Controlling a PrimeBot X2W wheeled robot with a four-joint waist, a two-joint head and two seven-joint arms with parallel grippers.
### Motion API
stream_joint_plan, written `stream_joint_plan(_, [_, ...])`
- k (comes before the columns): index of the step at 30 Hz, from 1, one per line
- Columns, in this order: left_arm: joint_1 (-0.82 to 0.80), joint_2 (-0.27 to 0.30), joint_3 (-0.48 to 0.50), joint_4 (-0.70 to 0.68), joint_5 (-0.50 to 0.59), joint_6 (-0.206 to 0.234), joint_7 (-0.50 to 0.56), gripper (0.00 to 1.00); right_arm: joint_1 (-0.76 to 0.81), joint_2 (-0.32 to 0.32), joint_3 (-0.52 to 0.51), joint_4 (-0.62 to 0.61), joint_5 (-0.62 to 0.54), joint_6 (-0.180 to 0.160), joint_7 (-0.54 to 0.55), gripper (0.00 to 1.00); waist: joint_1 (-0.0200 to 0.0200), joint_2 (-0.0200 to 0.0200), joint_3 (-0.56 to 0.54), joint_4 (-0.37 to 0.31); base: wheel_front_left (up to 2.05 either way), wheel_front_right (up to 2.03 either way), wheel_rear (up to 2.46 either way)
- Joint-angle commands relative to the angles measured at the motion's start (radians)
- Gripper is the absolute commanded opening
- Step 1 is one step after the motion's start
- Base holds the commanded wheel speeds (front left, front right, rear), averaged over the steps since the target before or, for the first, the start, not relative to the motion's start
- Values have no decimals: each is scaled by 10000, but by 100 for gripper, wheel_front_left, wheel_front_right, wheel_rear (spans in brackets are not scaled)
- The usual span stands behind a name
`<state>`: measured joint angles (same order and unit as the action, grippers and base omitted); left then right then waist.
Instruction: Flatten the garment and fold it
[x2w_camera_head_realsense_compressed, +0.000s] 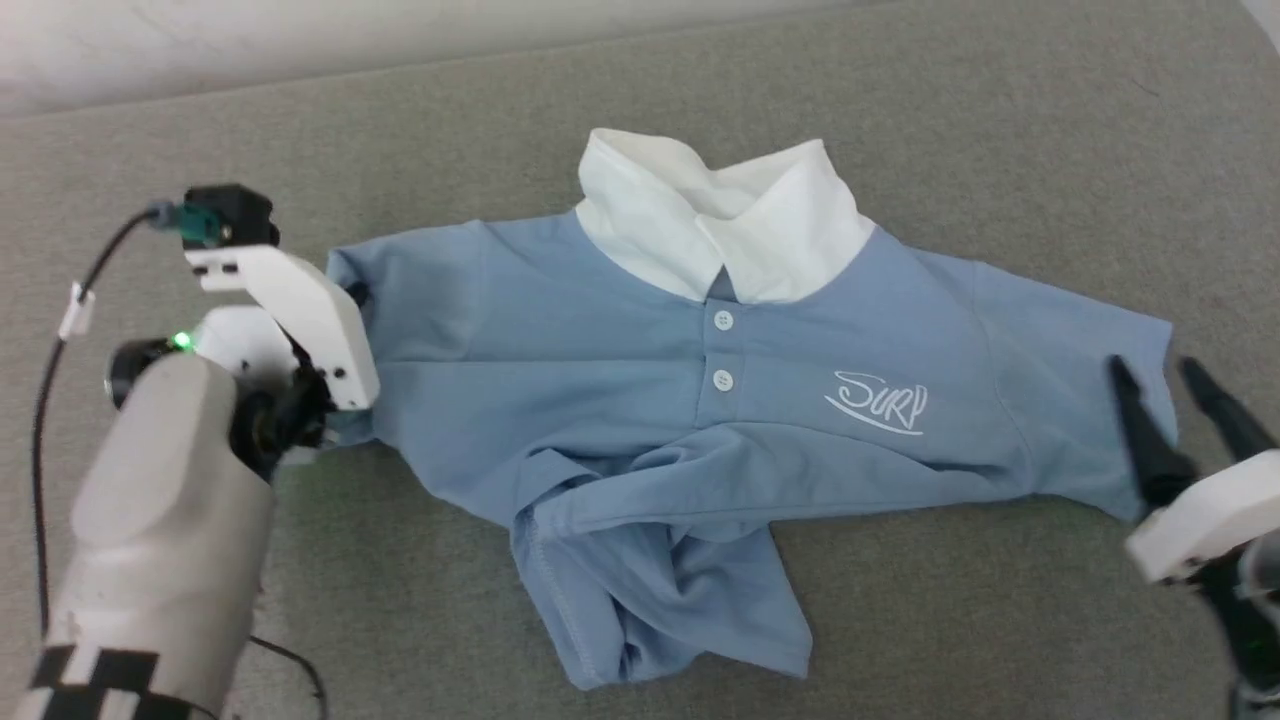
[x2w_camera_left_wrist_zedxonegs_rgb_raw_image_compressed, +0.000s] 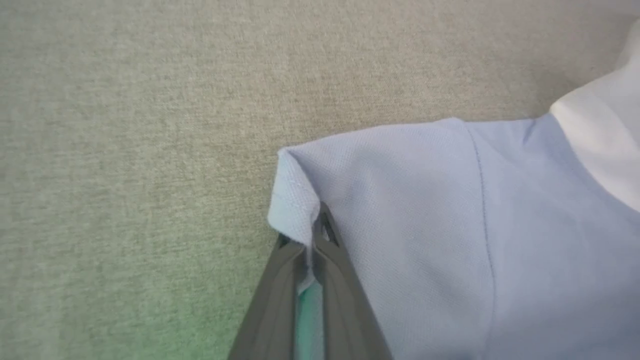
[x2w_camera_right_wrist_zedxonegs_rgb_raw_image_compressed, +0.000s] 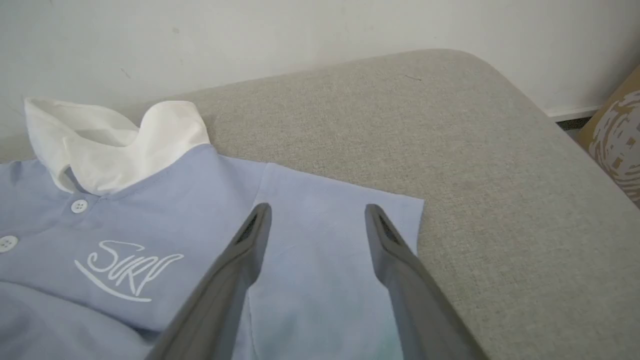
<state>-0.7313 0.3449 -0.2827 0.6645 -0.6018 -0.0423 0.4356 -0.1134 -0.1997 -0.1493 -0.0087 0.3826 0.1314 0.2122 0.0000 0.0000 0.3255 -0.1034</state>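
garment, light blue with white collar, lower half rumpled, centre frame on grey fabric surface; left gripper, mid-left, fingers pinching its sleeve hem; right gripper, right edge, fingers spread over the other sleeve.

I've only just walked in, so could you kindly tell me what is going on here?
A two-armed robot is working on a blue shirt lying face up on a grey pad. Its left hand is shut on the hem of one sleeve; its right hand hangs open over the other sleeve. The shirt's lower part is bunched, so it is not yet flat or folded.
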Motion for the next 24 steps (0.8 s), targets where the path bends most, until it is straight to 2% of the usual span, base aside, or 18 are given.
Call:
stream_joint_plan(1, [338, -154, 16, -118, -30, 14, -229, 0, -332, -251, -201, 462, 271, -7, 345, 100, 0, 0, -209, 259, 0, 0, 0])
stream_joint_plan(3, [398, -192, 7, -262, -17, 14, -387, 0, -524, -456, -360, 816, 434, -7, 571, 100, 0, 0, -238, 347, 0, 0, 0])
stream_joint_plan(5, [484, -259, -54, -744, 92, 54, -771, 0, -1101, -1007, -670, 1869, 874, -7, 1336, 100, 0, 0, -246, 607, 0, 0, 0])
stream_joint_plan(8, [516, -294, -71, -1107, 121, 87, -927, 0, -1500, -1317, -662, 2500, 1100, -7, 1897, 100, 0, 0, -193, 743, 0, 0, 0])
stream_joint_plan(13, [580, -246, -190, -1972, 246, 182, -966, 0, -2488, -1878, -290, 3978, 1544, -7, 3206, 100, 0, 0, 40, 962, 0, 0, 0])
stream_joint_plan(18, [639, -194, -253, -2653, 249, 253, -847, 0, -3152, -2057, 224, 5336, 1957, -7, 4541, 100, 0, 0, 245, 1091, 0, 0, 0])
stream_joint_plan(19, [663, -195, -254, -2751, 225, 253, -836, 0, -3198, -2048, 345, 5587, 2063, -7, 4982, 87, 0, 0, 258, 1108, 0, 0, 0])
stream_joint_plan(20, [688, -191, -258, -2828, 207, 259, -818, 0, -3241, -2055, 465, 5733, 2149, -7, 5325, 37, 0, 0, 263, 1121, 0, 0, 0])
stream_joint_plan(21, [717, -174, -270, -2893, 198, 261, -787, 0, -3289, -2055, 539, 5828, 2244, -7, 5566, 0, 0, 0, 258, 1126, 0, 0, 0])
stream_joint_plan(24, [809, -121, -247, -3026, 117, 260, -730, 0, -3395, -2199, 789, 5755, 2289, -7, 5788, 0, 0, 0, 121, 1115, 0, 0, 0])
